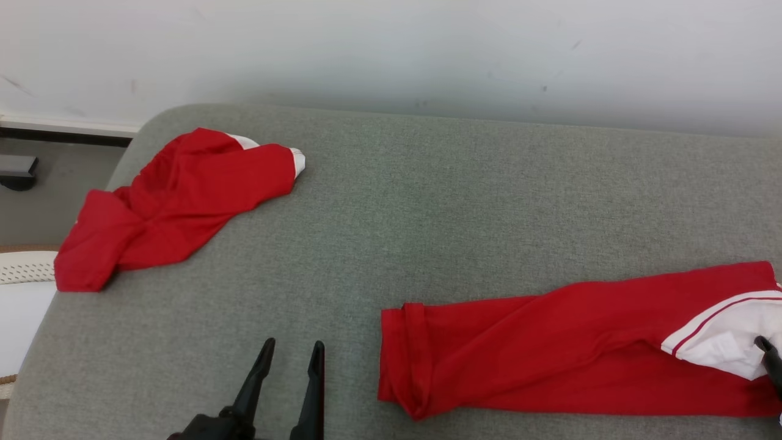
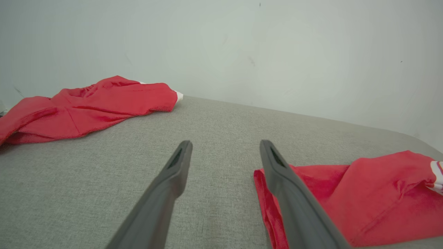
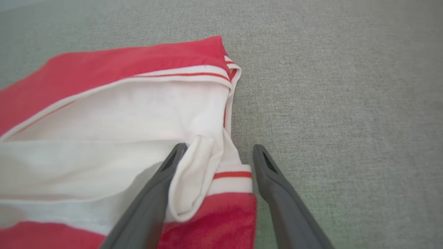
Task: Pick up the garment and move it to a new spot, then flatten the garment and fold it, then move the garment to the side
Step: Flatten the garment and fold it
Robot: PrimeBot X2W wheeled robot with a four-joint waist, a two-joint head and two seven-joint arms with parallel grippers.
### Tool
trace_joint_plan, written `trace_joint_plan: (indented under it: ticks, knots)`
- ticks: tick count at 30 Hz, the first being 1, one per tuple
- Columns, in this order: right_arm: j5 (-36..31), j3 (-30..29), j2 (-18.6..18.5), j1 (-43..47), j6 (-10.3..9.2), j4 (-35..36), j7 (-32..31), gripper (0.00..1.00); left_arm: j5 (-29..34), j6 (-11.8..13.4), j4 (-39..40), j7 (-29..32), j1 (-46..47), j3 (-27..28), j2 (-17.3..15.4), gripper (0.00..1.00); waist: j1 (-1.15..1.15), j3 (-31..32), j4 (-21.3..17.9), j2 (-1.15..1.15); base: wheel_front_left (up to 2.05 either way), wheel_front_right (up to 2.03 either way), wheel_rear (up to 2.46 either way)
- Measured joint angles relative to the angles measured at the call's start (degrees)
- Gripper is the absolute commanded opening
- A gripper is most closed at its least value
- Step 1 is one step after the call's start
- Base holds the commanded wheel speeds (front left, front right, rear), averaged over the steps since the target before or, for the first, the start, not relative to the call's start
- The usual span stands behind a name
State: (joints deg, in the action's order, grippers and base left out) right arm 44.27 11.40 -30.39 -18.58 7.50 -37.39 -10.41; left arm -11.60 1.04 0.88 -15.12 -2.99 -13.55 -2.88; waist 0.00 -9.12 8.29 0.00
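No legible text — no labels, numbers.

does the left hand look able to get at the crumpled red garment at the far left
Probably yes: the left hand is open and empty, and only bare grey surface lies between it and the crumpled red garment. The long red garment lies off to its right. The far stretch is the doubt.

Garment (image 1: 550, 348) front-R; 2nd garment (image 1: 177, 201) back-L

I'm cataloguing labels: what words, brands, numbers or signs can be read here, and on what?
None readable. The long red garment, the crumpled red garment, the grey surface and the wall bear no lettering; the long one's white end has only red stripes.
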Motion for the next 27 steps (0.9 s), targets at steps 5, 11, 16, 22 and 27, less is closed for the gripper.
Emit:
trace_joint_plan:
  ticks: [5, 11, 16, 22, 27]
  knots:
    - [0.43, -1.31, 0.91, 0.05, 0.0, -0.55, -2.44, 1.0, -0.34, 0.0, -0.13, 0.0, 0.37, -0.87, 0.03, 1.0, 0.0, -0.62, 0.51, 0.0, 0.0, 0.0, 0.0]
    - [2.24, -2.77, 1.69, -0.58, -0.04, -1.48, -4.43, 1.0, -0.51, 0.1, -0.46, 0.0, 1.32, -1.6, 0.05, 1.0, 0.0, -1.02, 1.83, 0.0, 0.0, 0.0, 0.0]
    - [2.8, -2.25, 2.32, -2.16, -0.29, -1.98, -5.91, 1.0, -0.58, 0.26, -0.83, 0.0, 1.31, -2.08, 0.05, 1.0, 0.0, -1.22, 2.85, 0.0, 0.0, 0.0, 0.0]
    - [6.6, -0.79, 3.45, -2.83, -0.14, -0.21, -6.89, 0.0, -0.77, 0.59, -1.15, 0.0, 1.32, -2.44, 0.05, 1.0, 0.0, -1.32, 3.32, 0.0, 0.0, 0.0, 0.0]
    - [8.42, -0.68, 2.48, -2.79, 0.07, 0.2, -6.69, 0.0, -0.96, 0.56, -1.86, 0.0, 1.24, -2.02, 0.07, 1.0, 0.0, -1.18, 2.47, 0.0, 0.0, 0.0, 0.0]
